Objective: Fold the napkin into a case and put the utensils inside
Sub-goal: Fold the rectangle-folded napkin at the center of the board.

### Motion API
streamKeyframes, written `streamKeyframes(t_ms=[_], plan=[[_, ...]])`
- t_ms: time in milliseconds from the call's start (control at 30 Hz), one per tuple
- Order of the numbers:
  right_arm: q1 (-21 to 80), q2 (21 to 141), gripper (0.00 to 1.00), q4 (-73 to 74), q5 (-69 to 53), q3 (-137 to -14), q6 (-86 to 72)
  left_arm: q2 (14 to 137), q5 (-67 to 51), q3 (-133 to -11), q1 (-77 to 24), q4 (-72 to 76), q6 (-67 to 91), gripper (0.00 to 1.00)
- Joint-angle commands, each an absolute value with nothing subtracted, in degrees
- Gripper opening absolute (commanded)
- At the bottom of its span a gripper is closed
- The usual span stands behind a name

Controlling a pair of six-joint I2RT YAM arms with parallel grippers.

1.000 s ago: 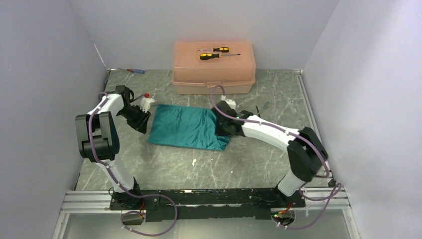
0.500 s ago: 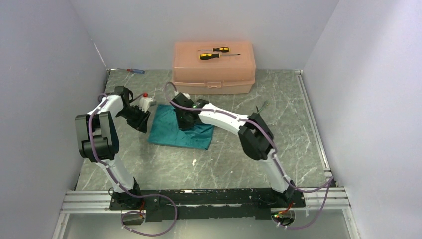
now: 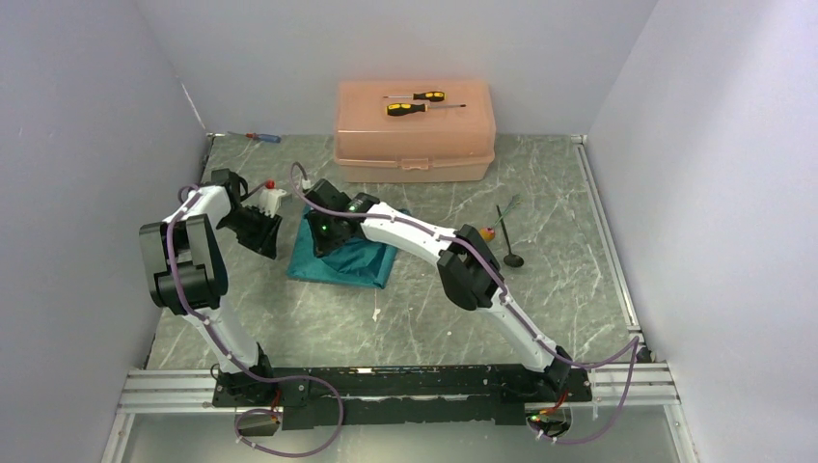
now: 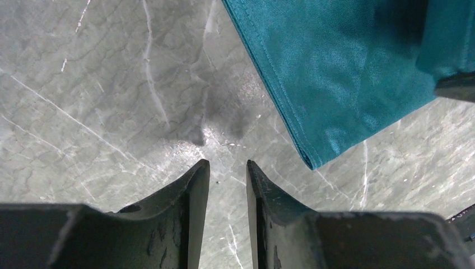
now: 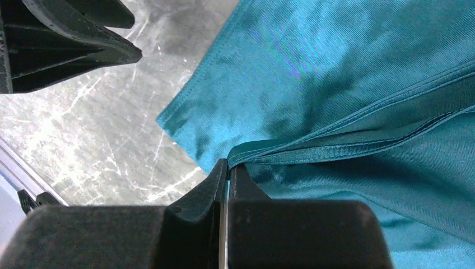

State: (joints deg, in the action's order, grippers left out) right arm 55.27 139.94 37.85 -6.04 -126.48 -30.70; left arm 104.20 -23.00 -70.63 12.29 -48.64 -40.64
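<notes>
Right hand (image 5: 228, 165) pinched tight on a doubled hem of the napkin (image 5: 313, 67), with that edge lifted and folded over the rest of the cloth. Napkin lies left of centre on the tabletop (image 3: 405, 318), bunched narrow, right hand over its far left part. Left hand (image 4: 228, 168) has a narrow gap between its fingers and holds nothing, low over bare tabletop just beside the napkin's left edge, not touching it. Ladle (image 3: 511, 253) and whisk (image 3: 505, 207) lie toward the right edge, well apart from napkin and both hands. Peach box (image 3: 415, 130) at far edge
</notes>
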Motion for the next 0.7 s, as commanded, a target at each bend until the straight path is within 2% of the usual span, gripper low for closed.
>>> streamKeyframes(t_ms=[0, 333, 367, 400, 467, 500, 600, 667], plan=[[56.0, 141.0, 0.0, 29.5, -10.6, -128.8, -29.2, 104.7, -23.5, -71.4, 12.9, -48.5, -39.4, 0.36], [58.4, 142.1, 0.01, 16.1, -20.7, -127.5, -27.6, 104.4, -23.6, -71.4, 12.9, -49.2, -39.6, 0.36], [58.6, 142.4, 0.06, 16.7, -19.7, -128.1, -27.1, 104.5, -23.7, -71.6, 12.9, -49.3, -39.5, 0.36], [58.6, 142.9, 0.17, 18.1, -19.2, -129.6, -26.8, 104.5, -23.7, -71.7, 12.9, -49.4, -39.5, 0.36], [58.2, 143.4, 0.47, 21.2, -17.4, -130.6, -26.3, 104.5, -23.9, -72.0, 13.0, -49.7, -39.4, 0.37], [57.9, 142.9, 0.55, 22.3, -16.5, -130.2, -26.0, 104.5, -24.2, -72.1, 12.9, -50.0, -39.5, 0.37], [56.0, 138.2, 0.66, 21.9, -14.0, -124.7, -26.0, 104.2, -24.7, -72.6, 12.9, -50.7, -39.6, 0.37], [54.4, 133.0, 0.69, 20.5, -12.8, -119.9, -25.8, 103.8, -25.1, -73.0, 12.9, -51.3, -39.7, 0.37]])
